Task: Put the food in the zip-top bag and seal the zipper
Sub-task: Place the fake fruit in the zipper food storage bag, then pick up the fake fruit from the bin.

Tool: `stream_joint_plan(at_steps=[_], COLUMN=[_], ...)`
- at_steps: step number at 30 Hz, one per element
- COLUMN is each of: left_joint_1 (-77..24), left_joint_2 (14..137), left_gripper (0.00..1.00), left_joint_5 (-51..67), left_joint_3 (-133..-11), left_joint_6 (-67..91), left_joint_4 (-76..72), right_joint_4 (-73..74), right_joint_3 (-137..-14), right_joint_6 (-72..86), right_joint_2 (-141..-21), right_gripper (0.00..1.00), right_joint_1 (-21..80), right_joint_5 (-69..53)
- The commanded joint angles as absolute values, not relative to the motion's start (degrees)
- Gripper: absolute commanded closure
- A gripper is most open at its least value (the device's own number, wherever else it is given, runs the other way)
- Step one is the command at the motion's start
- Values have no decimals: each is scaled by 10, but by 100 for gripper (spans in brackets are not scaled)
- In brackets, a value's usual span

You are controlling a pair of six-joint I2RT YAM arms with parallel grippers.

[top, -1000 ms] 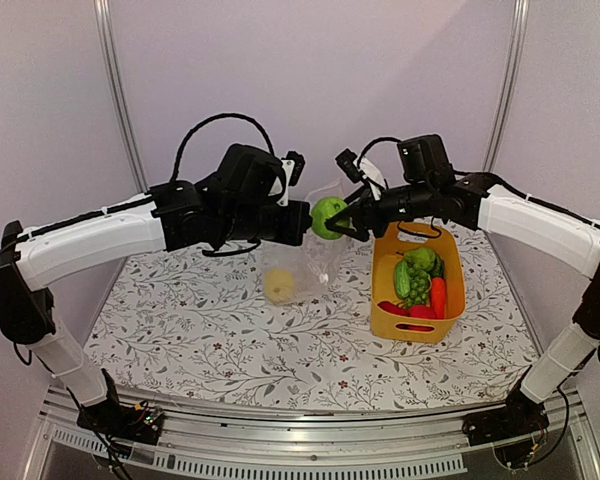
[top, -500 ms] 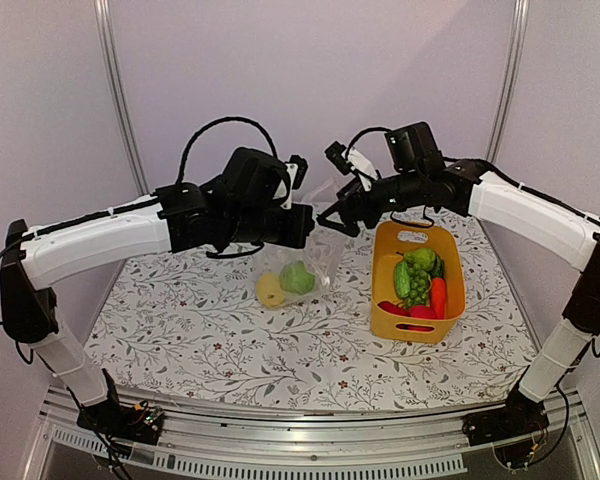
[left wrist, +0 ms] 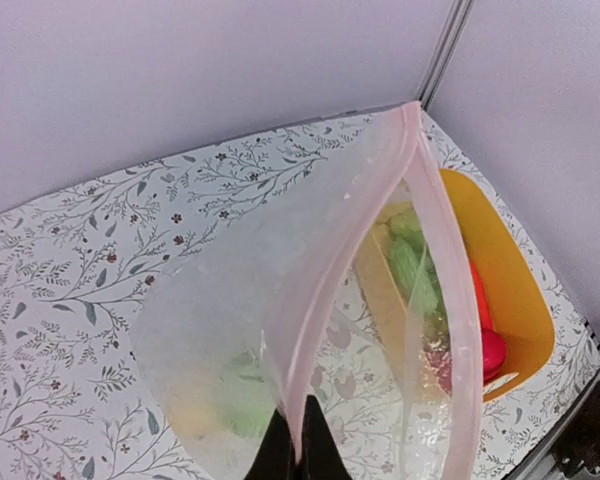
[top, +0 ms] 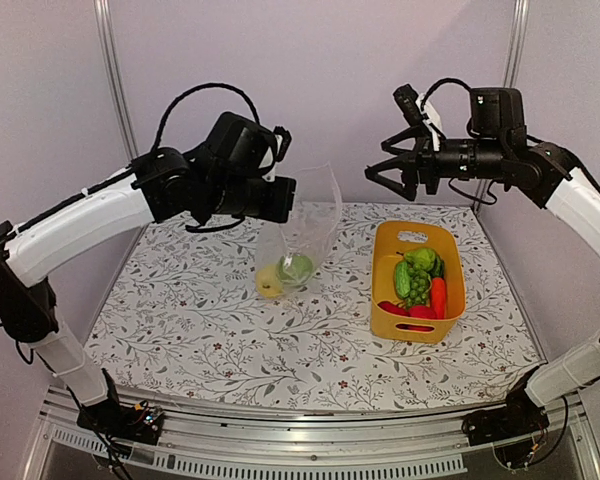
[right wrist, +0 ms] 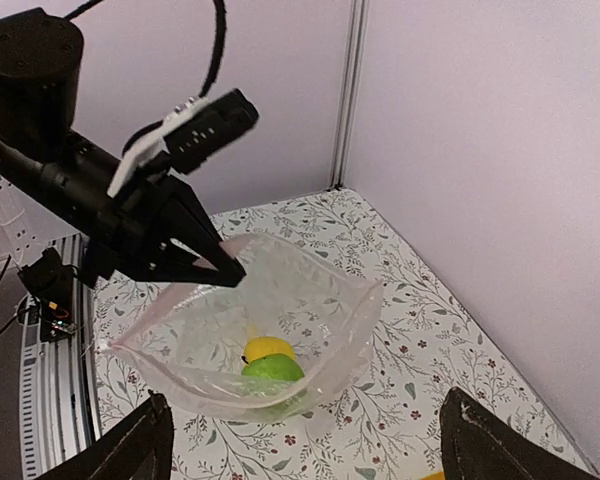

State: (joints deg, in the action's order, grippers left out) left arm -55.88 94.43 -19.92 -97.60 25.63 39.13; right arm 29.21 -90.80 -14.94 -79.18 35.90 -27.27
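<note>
1. The left claw (left wrist: pixel 298 450) is pinched shut on the pink-tinted zipper (left wrist: pixel 355 240) at the mouth of the zip-top bag (top: pixel 305 235). It holds the clear bag up by that one spot, and the bag's bottom appears to rest on the floral-patterned surface (top: pixel 180 320).
2. The right claw (top: pixel 383 180) stands wide and empty. It is raised high over the far end of the yellow basket (top: pixel 458 290) and is well apart from the bag.
3. The bag's mouth gapes open and the zipper is unsealed. Inside, at the bottom, a yellow round piece (right wrist: pixel 268 348) and a green round piece (right wrist: pixel 272 368) lie touching each other.
4. The basket sits on the surface just right of the bag. It holds the rest of the food packed close together: a cucumber (top: pixel 402 280), a grape bunch (top: pixel 418 288), a carrot (top: pixel 438 297), a green pear (top: pixel 420 260) and a red piece (top: pixel 420 312).
5. Likely risk: only one point of the thin film is held, so the free side of the mouth could sag or fold shut. A dropped piece could then hit the rim and roll off across the surface.
6. Likely risk: added weight could pull the slick plastic out of the left claw's pinch.
7. Likely risk: because the basket pieces are crowded, the right claw could catch two at once or knock a neighbour out.
</note>
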Motion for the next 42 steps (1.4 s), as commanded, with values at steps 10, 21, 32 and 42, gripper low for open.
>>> stream_joint_plan(at_steps=[10, 21, 32, 42], left_joint_1=[-479, -481, -460, -458], left_joint_2=[967, 886, 912, 901], left_gripper=[100, 100, 100, 100], left_joint_5=[-108, -101, -123, -129], left_joint_3=[-993, -996, -949, -940], left_joint_6=[246, 265, 229, 213], left_joint_4=[477, 429, 468, 459], right_joint_4=[309, 308, 309, 322], right_joint_3=[-870, -838, -774, -737], right_joint_6=[-132, -143, -177, -197], right_joint_2=[-774, -766, -787, -845], right_gripper=[10, 11, 14, 20], right_joint_1=[279, 254, 236, 216], right_joint_5=[-272, -228, -173, -147])
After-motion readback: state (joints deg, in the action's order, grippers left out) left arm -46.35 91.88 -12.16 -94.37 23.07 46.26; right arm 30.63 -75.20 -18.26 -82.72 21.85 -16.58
